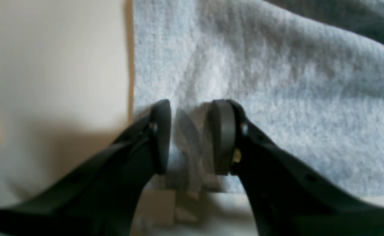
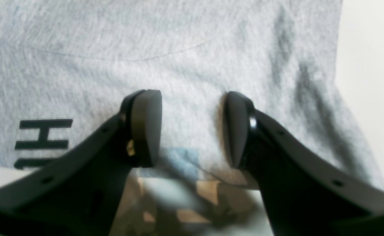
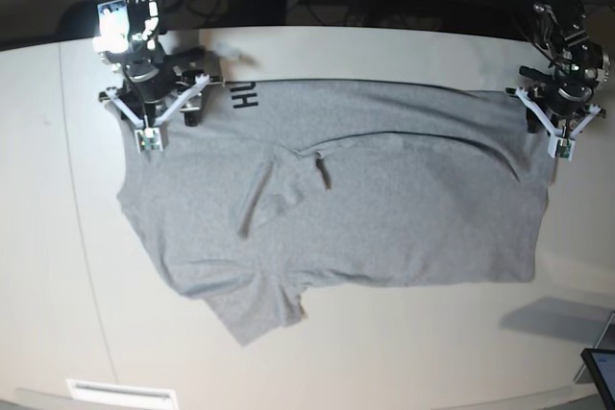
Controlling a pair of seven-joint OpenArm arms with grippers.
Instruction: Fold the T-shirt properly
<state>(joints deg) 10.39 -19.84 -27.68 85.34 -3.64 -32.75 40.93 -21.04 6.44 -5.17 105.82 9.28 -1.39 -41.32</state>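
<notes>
So we've got the T-shirt (image 3: 384,199) spread across the pale desk (image 3: 58,237) in the base view, mostly flat, with a loose fold bunched up near the middle and one sleeve sticking out toward the lower left. Some black block lettering (image 3: 244,96) peeks out along the top edge.

Starting at the left of that view: that's our right gripper (image 3: 154,108), sitting over the shirt's upper-left corner, just beside the lettering. From its wrist camera the jaws are spread apart, grey fabric showing between the pads (image 2: 146,127), and they aren't gripping any cloth (you can see the shirt's hem just below them, plus an "H" off to the side).

Moving across, the body of the shirt runs wide along the desk with a few diagonal creases.

Over on the right of the base view is our left gripper (image 3: 559,122), at the shirt's upper-right corner. Its wrist camera shows the jaws partly open above the grey fabric at the shirt's edge, with no cloth held between the two pads (image 1: 160,137). Bare desk sits right next to that edge.
</notes>
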